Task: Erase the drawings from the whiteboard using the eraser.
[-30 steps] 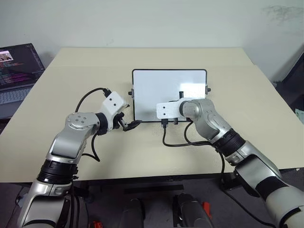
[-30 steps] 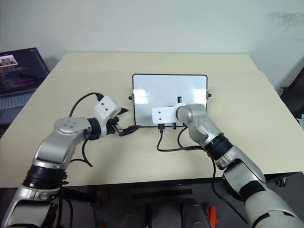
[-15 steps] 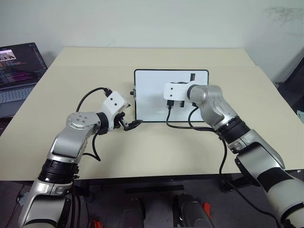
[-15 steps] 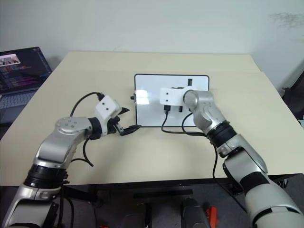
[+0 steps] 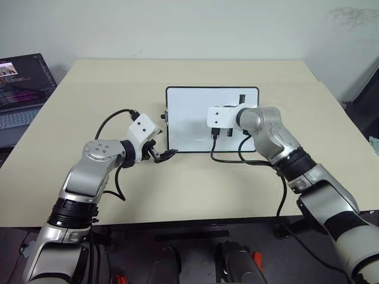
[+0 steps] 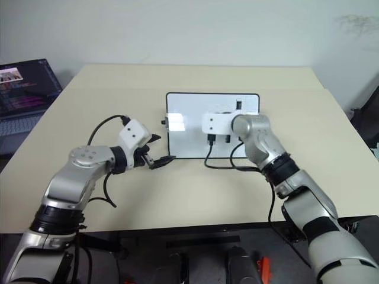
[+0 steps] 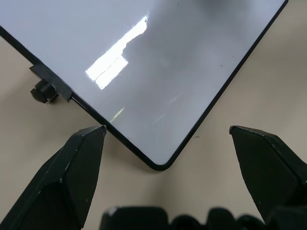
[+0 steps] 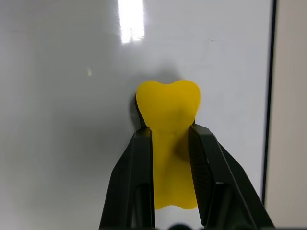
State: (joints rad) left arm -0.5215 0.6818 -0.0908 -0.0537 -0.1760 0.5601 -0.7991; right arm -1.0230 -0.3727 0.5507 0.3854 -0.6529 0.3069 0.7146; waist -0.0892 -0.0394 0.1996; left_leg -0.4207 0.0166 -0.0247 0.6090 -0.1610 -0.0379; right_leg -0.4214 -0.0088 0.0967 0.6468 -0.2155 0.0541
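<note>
The whiteboard stands tilted on the table, white and glossy with a thin black frame. My right gripper hovers over its far right part. In the right wrist view this gripper is shut on the yellow eraser, whose tip presses against the board. My left gripper sits at the board's near left corner. In the left wrist view it is open, with that corner lying between its fingers. No drawings are in view; the board's visible surface is plain white.
An open laptop stands off the table's far left. A black knob sticks out from the board's left edge. A black cable from my right wrist loops over the board's near edge. Bare tabletop surrounds the board.
My right gripper has carried the eraser from the board's near middle up towards its far right corner. The left arm has kept still.
</note>
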